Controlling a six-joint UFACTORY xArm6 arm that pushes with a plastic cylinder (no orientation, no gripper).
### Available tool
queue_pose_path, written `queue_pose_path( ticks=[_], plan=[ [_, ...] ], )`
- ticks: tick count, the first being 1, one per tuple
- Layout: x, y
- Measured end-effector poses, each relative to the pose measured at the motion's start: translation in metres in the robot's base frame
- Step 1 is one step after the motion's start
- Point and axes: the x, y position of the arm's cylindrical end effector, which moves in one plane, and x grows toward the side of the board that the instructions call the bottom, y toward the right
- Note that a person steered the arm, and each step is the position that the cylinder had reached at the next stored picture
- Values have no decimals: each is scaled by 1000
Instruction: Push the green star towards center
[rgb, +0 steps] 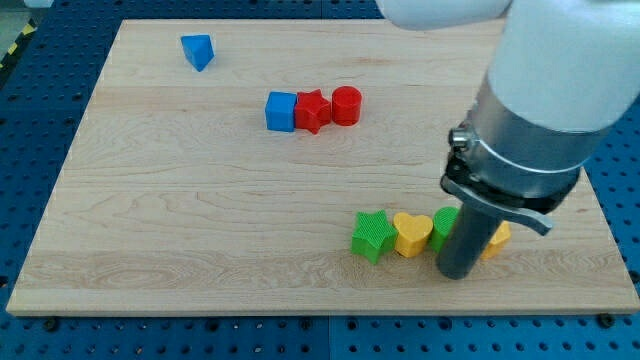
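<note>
A row of small blocks is lying near the view's bottom right of the wooden board. The green star is sitting at the left end of that row, touching a yellow heart on its right. Beyond the heart, a second green block is showing only partly (its shape cannot be made out), and a yellow block is peeking out on the far side of the rod, also too hidden to name by shape.

Up toward the view's top, well apart from this row, three blocks are sitting in a tight line: a blue cube, a red star and a red cylinder, each touching its neighbour. A blue triangular block is lying alone near the top left corner.

The board's middle, up and to the left of the green star, is lying bare, so nothing is standing in the star's way on that side.

My tip is resting on the board at the right part of the row, in front of the partly hidden green and yellow blocks and seemingly against them. It is a plain rod, holding nothing. The yellow heart is lying between my tip and the green star.
</note>
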Motion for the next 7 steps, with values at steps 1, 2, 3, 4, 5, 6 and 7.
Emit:
queue_pose_path(
  ticks=[1, 2, 3, 4, 5, 6, 7],
  plan=[
    [20, -13],
    [27, -57],
    [17, -95],
    [-3, -96],
    [-7, -87],
    [16, -74],
    [12, -73]
  ],
)
